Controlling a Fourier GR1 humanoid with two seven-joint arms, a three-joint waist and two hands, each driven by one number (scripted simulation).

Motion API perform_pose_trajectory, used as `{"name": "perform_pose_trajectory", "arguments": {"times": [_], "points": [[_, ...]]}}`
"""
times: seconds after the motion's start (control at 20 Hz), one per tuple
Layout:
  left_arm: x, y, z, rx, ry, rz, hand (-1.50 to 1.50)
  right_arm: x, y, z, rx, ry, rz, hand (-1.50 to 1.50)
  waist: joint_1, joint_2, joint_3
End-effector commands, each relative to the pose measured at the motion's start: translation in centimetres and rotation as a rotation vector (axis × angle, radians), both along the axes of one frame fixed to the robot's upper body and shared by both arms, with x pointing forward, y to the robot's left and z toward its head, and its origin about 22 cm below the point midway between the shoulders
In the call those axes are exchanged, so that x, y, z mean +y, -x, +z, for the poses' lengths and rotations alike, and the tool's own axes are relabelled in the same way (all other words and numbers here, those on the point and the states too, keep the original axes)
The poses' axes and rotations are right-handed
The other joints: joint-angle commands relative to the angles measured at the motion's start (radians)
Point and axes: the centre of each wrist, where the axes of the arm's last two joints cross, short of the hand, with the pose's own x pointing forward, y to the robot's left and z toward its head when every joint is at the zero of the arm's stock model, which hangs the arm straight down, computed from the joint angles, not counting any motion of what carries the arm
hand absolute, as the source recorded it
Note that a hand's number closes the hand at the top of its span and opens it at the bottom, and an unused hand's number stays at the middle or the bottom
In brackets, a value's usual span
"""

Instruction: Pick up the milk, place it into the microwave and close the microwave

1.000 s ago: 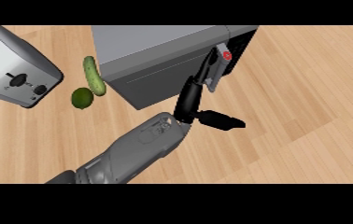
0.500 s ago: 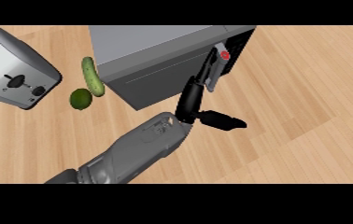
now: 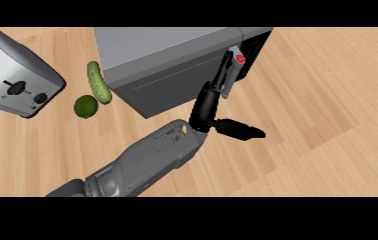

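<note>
While its grey forearm comes in from the lower left, one hand (image 3: 209,109) reaches the microwave's (image 3: 166,64) front edge, black fingers (image 3: 227,76) straight and laid up along the door edge, thumb (image 3: 240,129) stuck out to the right; it is spread open and holds nothing. Which arm this is cannot be told from the view.

A boxy grey shape with a smooth, matt top, the microwave has a thin pale line across its door. At its right end a dark control panel shows, and a small red spot (image 3: 239,59) sits beside the fingertips. The milk cannot be made out, so neither its place nor its axis can be told.

On the pale wood-grain tabletop (image 3: 317,94) lie a long green cucumber (image 3: 98,82), running up-down and slightly tilted, and a round lime (image 3: 86,106) just below it. A metal toaster (image 3: 26,81) with dark knobs stands at the left edge.
</note>
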Motion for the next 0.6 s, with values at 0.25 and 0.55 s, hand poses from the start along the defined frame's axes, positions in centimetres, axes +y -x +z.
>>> {"name": "perform_pose_trajectory", "arguments": {"times": [0.25,0.55], "points": [[1.3,-2.8,0.3,0.024,-0.133,0.085,-1.50,-0.4,-0.2,0.8,-0.002,0.001,0.000,-1.50,0.016,0.007,0.013],[5.4,-5.6,0.5,-0.046,-0.291,0.267,-1.50,-0.8,0.1,1.2,-0.002,0.012,-0.014,-1.50,0.060,-0.009,0.016]]}}
